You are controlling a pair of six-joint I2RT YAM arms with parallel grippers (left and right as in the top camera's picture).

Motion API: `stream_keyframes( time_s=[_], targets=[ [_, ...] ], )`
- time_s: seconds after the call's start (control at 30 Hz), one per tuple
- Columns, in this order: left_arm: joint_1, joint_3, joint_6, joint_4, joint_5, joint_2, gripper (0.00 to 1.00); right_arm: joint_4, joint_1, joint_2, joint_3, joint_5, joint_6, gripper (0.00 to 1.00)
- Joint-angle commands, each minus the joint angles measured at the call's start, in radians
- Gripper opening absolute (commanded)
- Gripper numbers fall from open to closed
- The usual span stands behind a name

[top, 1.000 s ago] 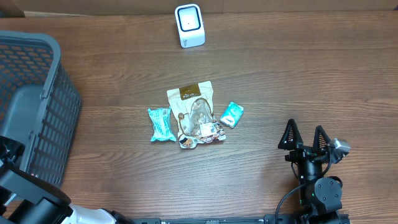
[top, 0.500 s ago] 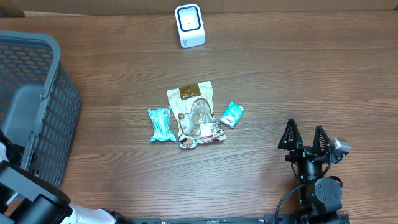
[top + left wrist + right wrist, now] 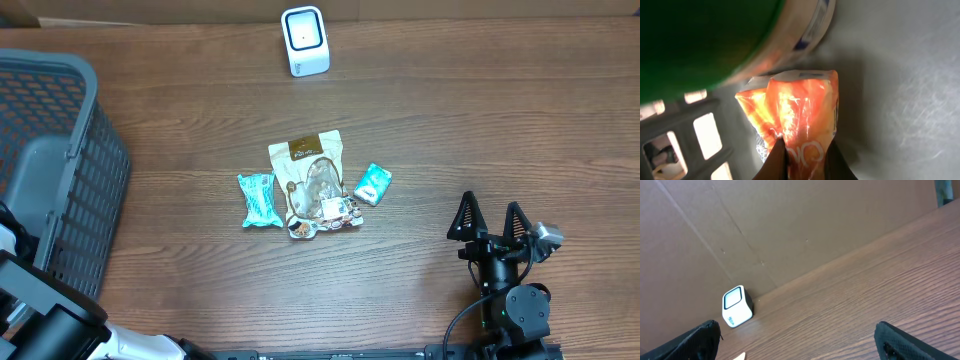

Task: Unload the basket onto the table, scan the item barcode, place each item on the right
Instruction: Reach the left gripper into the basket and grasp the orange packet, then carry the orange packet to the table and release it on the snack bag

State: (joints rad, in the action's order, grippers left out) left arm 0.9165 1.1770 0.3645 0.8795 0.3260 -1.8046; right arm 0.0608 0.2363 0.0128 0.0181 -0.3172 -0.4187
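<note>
Left pincer [image 3: 805, 150] was clamped tight on the near end of an orange packet [image 3: 800, 105] inside the basket [image 3: 685, 127], its long axis running straight away toward a green-lidded tub [image 3: 790, 45]. Only the left wrist view caught that. Right pincer [image 3: 490, 222], well right of the basket, gaped wide and empty; scanner [image 3: 304, 41] sat further back.

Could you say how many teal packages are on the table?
2: a crinkled teal wrapper left of the beige pouch, a teal box right of it. More may hide beneath.

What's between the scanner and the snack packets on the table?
Nothing. In the overhead view, only bare wooden table separates the white scanner from the packets.
</note>
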Motion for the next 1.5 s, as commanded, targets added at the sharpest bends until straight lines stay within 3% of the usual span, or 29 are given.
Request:
stream_keyframes(
  time_s=[0.0, 0.27, 0.43, 0.63, 0.77, 0.87, 1.17, 1.47],
  targets=[
    [-0.002, 0.064, 0.006, 0.055, -0.064, -0.032, 0.04, -0.006, -0.001, -0.010, -0.010, 0.004, 0.005, 1.00],
    [-0.039, 0.373, 0.006, 0.311, -0.175, -0.029, 0.04, -0.006, -0.001, -0.010, -0.010, 0.004, 0.005, 1.00],
    [-0.095, 0.618, 0.006, 0.443, -0.351, -0.007, 0.04, -0.006, -0.001, -0.010, -0.010, 0.004, 0.005, 1.00],
    [-0.203, 0.832, 0.006, 0.487, -0.644, 0.068, 0.04, -0.006, -0.001, -0.010, -0.010, 0.004, 0.005, 1.00],
    [-0.314, 0.888, 0.006, 0.490, -0.720, 0.154, 0.04, -0.006, -0.001, -0.010, -0.010, 0.004, 0.005, 1.00],
    [-0.437, 0.888, -0.029, 0.501, -0.689, 0.221, 0.04, -0.006, -0.001, -0.010, -0.010, 0.004, 0.005, 1.00],
    [-0.931, 0.786, -0.019, 0.610, -0.318, 0.240, 0.04, -0.006, -0.001, -0.010, -0.010, 0.004, 0.005, 1.00],
    [-1.183, 0.345, 0.132, 0.367, -0.276, 0.179, 0.05, -0.006, -0.001, -0.010, -0.010, 0.004, 0.005, 1.00]
  ],
)
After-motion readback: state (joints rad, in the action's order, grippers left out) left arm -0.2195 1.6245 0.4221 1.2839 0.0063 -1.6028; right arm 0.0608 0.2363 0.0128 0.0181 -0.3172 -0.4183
